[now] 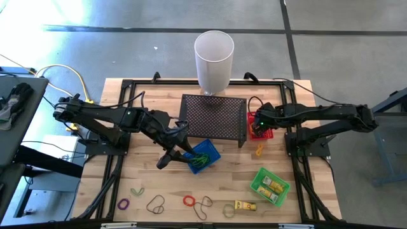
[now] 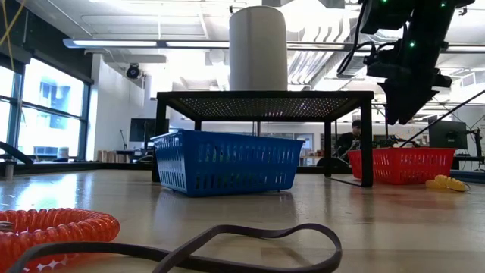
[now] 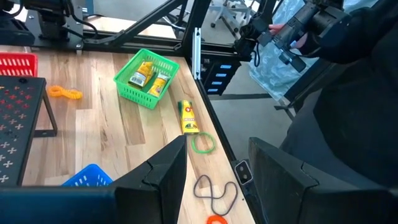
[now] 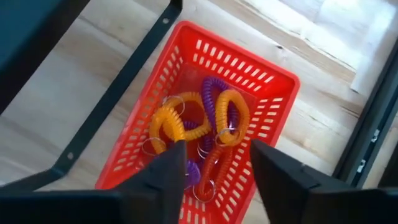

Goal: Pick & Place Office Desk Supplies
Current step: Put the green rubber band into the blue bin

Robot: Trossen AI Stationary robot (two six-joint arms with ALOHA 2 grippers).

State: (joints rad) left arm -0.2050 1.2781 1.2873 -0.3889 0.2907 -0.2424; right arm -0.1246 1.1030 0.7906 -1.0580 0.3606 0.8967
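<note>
Loose supplies lie near the table's near edge: a green band (image 1: 137,191), a purple loop (image 1: 123,204), dark bands (image 1: 156,205), a red coil (image 1: 189,201), an olive loop (image 1: 229,211) and a yellow piece (image 1: 245,205). An orange coil (image 1: 259,151) lies by the red basket (image 1: 259,131). The blue basket (image 1: 205,154) holds green bands. The green basket (image 1: 270,186) holds yellow pieces (image 3: 144,73). My left gripper (image 1: 180,152) is open at the blue basket's left side. My right gripper (image 4: 217,168) hangs open over the red basket (image 4: 205,118), which holds orange and purple coils (image 4: 214,124).
A black mesh stand (image 1: 213,117) sits mid-table with a tall white cylinder (image 1: 213,60) behind it. A black frame runs around the table's edges (image 1: 121,152). Bare wood lies between the blue and green baskets. A person shows beyond the table (image 3: 348,93).
</note>
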